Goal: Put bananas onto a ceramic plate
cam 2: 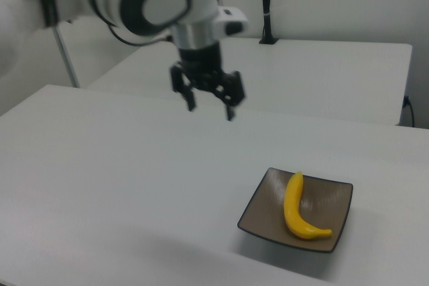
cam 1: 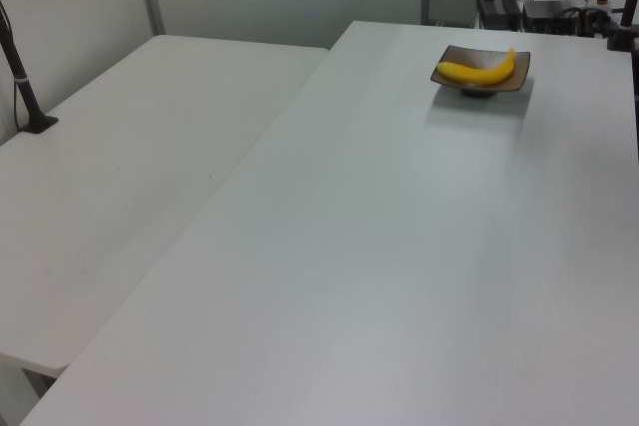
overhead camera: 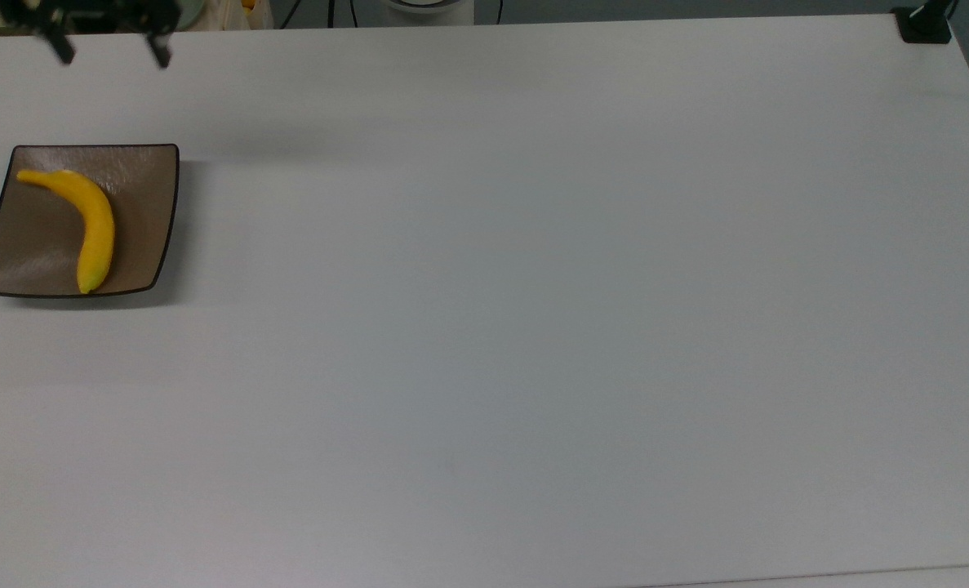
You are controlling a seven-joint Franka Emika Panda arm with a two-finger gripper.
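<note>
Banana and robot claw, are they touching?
Apart. In the right view the open gripper hangs high above the table, with clear space between it and the banana lying on the plate.

One banana [overhead camera: 84,220], one ceramic plate [overhead camera: 145,212], one gripper [cam 2: 210,108], two white tables [cam 1: 399,246].
</note>
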